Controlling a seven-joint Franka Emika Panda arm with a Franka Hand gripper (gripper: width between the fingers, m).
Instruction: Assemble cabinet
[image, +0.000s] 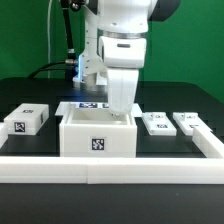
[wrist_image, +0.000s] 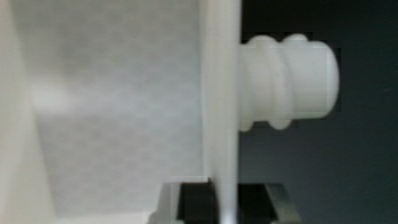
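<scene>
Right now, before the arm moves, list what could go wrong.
1. The gripper seems to pinch only a thin wall of the cabinet; on a lift the box may tilt or slip.
2. Two loose tagged parts lie close beside it on the exterior view's right; a swing could knock them.

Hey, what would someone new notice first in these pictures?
The white arm reaches straight down at the centre onto the open white cabinet, which bears a tag on its front. In the wrist view the gripper pinches a thin cabinet wall, and a ribbed white knob juts from it.
</scene>
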